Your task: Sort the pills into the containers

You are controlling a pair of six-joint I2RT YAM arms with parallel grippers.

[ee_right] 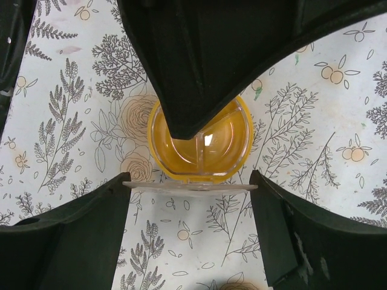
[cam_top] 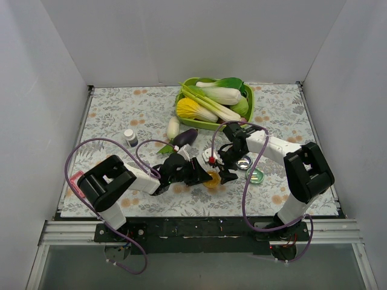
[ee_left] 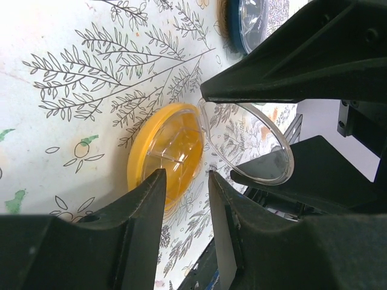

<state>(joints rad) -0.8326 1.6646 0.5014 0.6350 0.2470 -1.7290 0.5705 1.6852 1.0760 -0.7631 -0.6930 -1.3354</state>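
Note:
The orange dish (cam_top: 211, 179) lies on the flowered mat between the two grippers. It shows in the left wrist view (ee_left: 166, 151) and the right wrist view (ee_right: 201, 142). Its clear lid (ee_left: 248, 142) stands open on edge (ee_right: 187, 186). My right gripper (cam_top: 226, 173) (ee_right: 190, 193) is shut on this lid across its width. My left gripper (cam_top: 202, 175) (ee_left: 186, 181) is narrowly open and empty, its tips at the dish's rim. The dark blue dish (cam_top: 243, 162) (ee_left: 248, 24) and the green dish (cam_top: 256, 176) lie to the right. I see no loose pills.
A small white bottle (cam_top: 130, 138) stands at the left. A white piece with a red plug is part of my right arm. A lime-green tray (cam_top: 248, 92) of vegetables, an eggplant (cam_top: 185, 137) and a white radish (cam_top: 173, 127) are behind.

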